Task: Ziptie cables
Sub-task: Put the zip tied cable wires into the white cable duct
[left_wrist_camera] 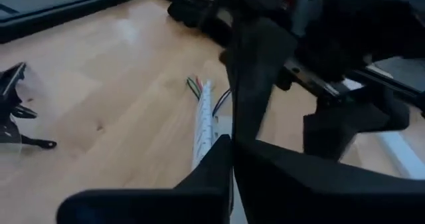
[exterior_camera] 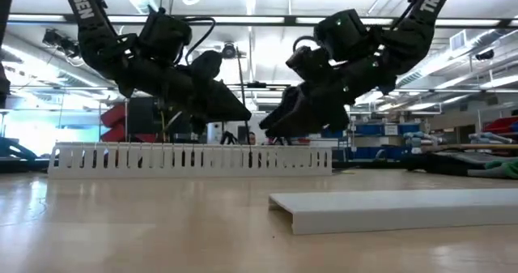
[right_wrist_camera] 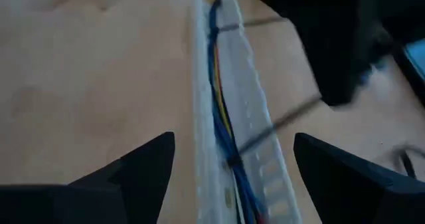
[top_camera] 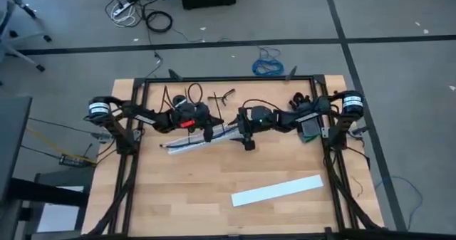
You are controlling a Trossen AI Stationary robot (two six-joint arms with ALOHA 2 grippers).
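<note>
While the right gripper (right_wrist_camera: 229, 167) holds its two dark fingers (right_wrist_camera: 133, 167) spread wide over the white slotted strip (right_wrist_camera: 229, 84), its wrist view alone shows the cables (right_wrist_camera: 222, 127), blue, yellow and dark wires lying lengthwise inside the strip's channel and running down between the spread fingers without touching either one. A thin dark tie (right_wrist_camera: 279, 127) crosses the strip at an angle just above that gap. The left gripper (left_wrist_camera: 229, 157) has its fingers pressed together with a thin dark tie between them, and only its wrist view shows the strip's far end, where green and reddish wire tips stick out. From above, both grippers meet over the strip, the left at its middle and the right at the end nearer the right arm. The low view shows the strip's slotted wall upright, with a flat white cover (exterior_camera: 396, 208) lying apart in front of it.
</note>
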